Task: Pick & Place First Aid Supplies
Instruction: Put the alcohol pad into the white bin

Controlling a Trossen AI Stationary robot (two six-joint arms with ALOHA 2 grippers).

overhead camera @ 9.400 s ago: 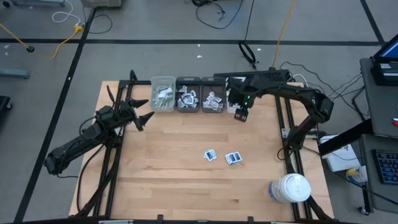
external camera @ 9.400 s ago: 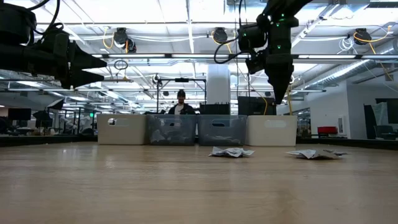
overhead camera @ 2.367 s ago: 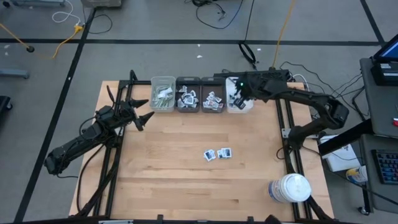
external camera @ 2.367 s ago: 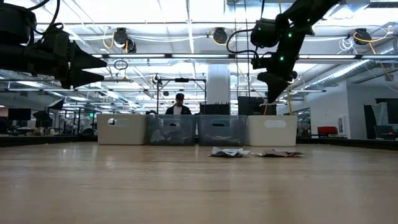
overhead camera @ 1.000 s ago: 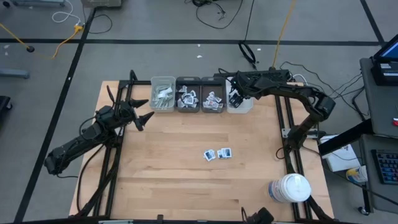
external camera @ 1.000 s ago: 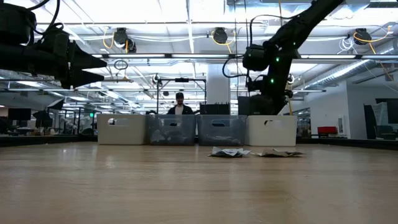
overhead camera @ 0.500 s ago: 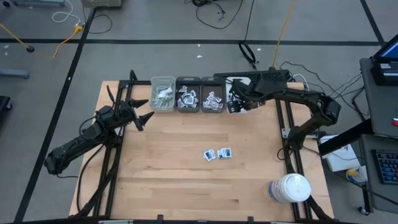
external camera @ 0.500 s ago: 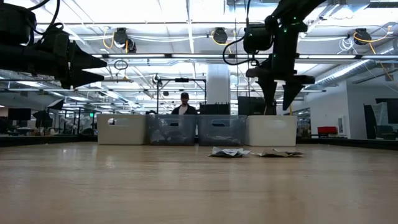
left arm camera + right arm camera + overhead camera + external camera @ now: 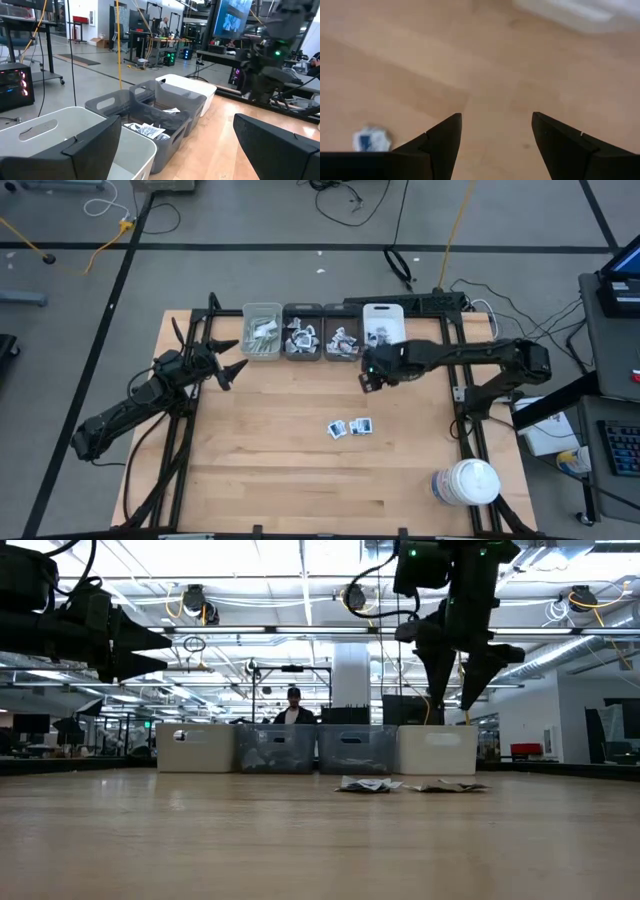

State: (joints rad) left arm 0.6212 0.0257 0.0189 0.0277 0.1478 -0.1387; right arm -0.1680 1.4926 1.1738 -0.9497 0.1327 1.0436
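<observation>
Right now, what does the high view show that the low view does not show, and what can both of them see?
Only the high view shows the large white jar at the table's near right corner and the contents of the four bins. Only the low view shows a person in the room behind the bins. Both show the two sachets lying on the table, the open right gripper above the table with nothing between its fingers, and the waiting left gripper, also open.

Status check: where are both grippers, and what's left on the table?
Right gripper open, empty, above bare wood near the bins. Left gripper open, waiting at left edge. Two small white blue-printed sachets lie mid-table, path clear.
</observation>
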